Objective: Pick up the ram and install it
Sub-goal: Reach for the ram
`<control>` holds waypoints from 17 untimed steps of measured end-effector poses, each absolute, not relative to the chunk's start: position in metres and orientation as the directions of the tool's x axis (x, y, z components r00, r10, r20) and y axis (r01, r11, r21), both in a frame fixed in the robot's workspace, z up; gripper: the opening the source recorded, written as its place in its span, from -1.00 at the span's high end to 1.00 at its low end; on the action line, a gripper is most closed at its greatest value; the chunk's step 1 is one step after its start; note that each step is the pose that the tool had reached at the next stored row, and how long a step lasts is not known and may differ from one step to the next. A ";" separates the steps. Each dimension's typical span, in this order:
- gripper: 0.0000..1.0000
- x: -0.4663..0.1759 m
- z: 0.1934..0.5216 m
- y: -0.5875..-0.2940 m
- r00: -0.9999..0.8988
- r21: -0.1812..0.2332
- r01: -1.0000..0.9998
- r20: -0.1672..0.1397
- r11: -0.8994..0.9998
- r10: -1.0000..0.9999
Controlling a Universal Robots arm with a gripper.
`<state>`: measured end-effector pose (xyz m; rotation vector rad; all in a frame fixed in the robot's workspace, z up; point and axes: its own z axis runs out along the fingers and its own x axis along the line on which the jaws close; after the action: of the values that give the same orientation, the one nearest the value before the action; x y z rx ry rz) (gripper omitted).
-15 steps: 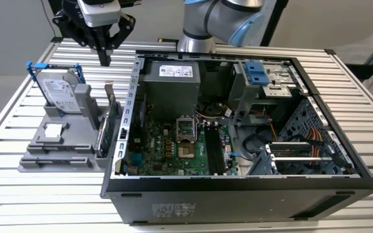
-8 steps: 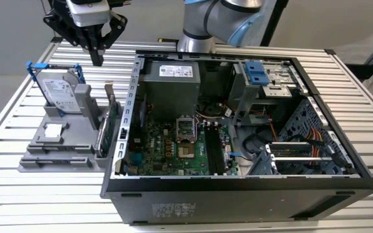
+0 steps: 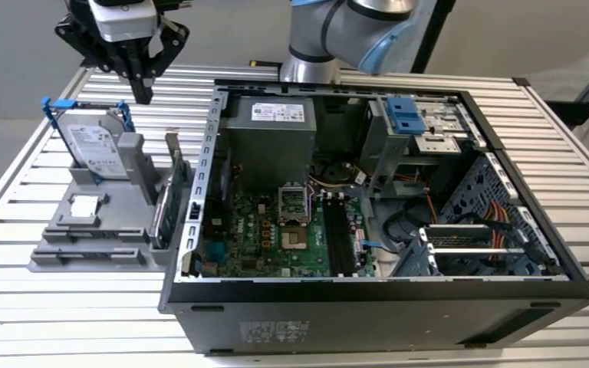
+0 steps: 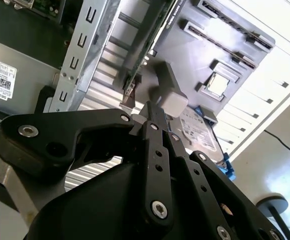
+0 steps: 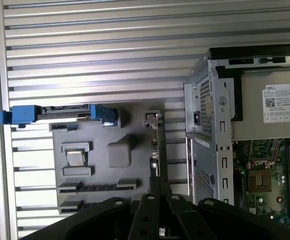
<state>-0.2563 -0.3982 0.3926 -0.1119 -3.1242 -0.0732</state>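
The black two-finger claw (image 3: 143,95) has its fingers pressed together and holds nothing. In the exterior view it hangs toward 11 o'clock of the frame, above the far end of the grey moulded parts holder (image 3: 90,257). There it sits at 12 o'clock of the grey hard drive (image 3: 100,149) in its blue frame.

The ram (image 5: 97,188), a long, narrow, dark circuit-board stick, appears to stand on edge in a slot of the parts holder. It lies at 6 o'clock from the hard drive, well apart from the claw, and is not yet lifted.

The green expansion card (image 3: 177,199) with its metal bracket stands at the holder's 3 o'clock edge, beside the open black computer case (image 3: 376,322). Both rest on the slatted metal bench (image 3: 28,307).

Handling assessment: the ram is probably light, thin and stiff, but fragile.
- Grip it across its two flat faces near mid-length, on the exposed upper edge.
- Keep clear of the contact edge.
- The smooth faces may slip, and an off-centre hold may tilt the board.
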 end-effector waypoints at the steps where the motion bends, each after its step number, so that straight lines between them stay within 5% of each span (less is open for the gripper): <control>1: 1.00 -0.257 0.393 -0.398 -0.997 0.046 0.072 0.017 0.996 0.071; 17: 1.00 -0.273 0.393 -0.398 -0.997 0.045 0.072 0.028 0.996 0.071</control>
<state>-0.2727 -0.3982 0.3926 -0.1120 -3.1124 -0.0722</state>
